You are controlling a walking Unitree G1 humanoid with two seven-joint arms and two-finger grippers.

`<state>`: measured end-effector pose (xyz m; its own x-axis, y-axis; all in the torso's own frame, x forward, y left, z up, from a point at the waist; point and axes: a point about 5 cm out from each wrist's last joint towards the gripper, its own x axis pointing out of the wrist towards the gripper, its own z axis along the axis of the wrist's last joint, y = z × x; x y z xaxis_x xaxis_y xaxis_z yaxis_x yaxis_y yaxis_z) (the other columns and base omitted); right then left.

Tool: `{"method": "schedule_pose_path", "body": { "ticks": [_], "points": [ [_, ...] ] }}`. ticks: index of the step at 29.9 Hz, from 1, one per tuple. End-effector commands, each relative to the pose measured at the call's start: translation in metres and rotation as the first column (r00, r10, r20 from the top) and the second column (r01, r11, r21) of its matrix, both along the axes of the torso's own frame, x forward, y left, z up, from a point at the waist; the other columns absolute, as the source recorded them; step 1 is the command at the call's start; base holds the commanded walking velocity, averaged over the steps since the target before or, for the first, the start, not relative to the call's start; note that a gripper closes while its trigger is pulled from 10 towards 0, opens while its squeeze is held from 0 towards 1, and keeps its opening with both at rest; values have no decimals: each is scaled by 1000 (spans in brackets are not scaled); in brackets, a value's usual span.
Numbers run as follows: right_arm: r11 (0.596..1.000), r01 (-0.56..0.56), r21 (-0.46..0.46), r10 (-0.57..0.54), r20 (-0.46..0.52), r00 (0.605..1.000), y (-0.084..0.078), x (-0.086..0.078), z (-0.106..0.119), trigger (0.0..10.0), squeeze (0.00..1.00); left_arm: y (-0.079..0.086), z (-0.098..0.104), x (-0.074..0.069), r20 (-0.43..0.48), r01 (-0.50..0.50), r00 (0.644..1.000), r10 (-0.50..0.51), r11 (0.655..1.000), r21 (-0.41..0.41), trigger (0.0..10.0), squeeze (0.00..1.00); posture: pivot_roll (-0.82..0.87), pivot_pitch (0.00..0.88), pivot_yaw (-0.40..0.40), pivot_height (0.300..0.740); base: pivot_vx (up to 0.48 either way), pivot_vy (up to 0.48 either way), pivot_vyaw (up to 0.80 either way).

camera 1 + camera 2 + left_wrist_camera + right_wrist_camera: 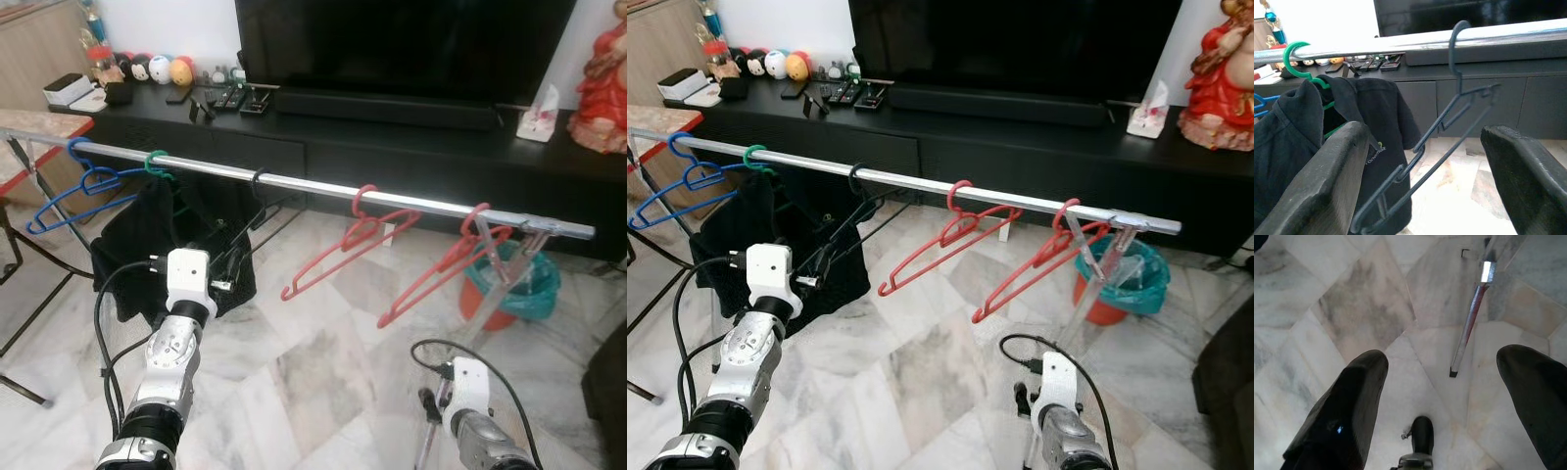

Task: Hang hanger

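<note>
A silver rail (313, 184) crosses the scene in front of a TV cabinet. On it, from left to right, hang a blue hanger (76, 183), a green hanger (155, 162) carrying a black garment (147, 245), a black hanger (1454, 103), and two red hangers (358, 235) (456, 259). My left gripper (1422, 132) is raised below the rail and open. The black hanger's lower part runs down between its fingers (1327, 186), and its hook sits over the rail. My right gripper (1440, 396) hangs low and open, pointing at the marble floor with nothing in it.
Behind the rail stands a black TV cabinet (392, 147) with a TV, remotes and small toys. A teal-lined orange bin (514, 284) sits under the rail's right end. At the far left is a red-edged table (39, 122). A rack leg (1471, 323) slants beside the right gripper.
</note>
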<state>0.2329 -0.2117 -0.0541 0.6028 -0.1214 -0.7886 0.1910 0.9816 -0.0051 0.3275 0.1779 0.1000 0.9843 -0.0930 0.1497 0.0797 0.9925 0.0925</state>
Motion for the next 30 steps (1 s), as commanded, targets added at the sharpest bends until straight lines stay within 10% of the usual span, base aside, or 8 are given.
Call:
{"method": "schedule_pose_path", "body": {
  "ticks": [1, 30],
  "points": [
    [1000, 7, -2, -7, -11, 1000, -1, 0, 0, 10000, 0, 0, 1, 0, -2, 8, 1000, -8, 1000, 3, 10000, 0, -81, 0, 56, 740, 251, 0, 0],
    [996, -89, -2, 89, -72, 993, -8, -19, -10, 10000, 0, 11, 8, -44, 16, 93, 996, -93, 995, 30, 10000, 0, -12, 0, -5, 740, 129, 0, 0]
  ]
}}
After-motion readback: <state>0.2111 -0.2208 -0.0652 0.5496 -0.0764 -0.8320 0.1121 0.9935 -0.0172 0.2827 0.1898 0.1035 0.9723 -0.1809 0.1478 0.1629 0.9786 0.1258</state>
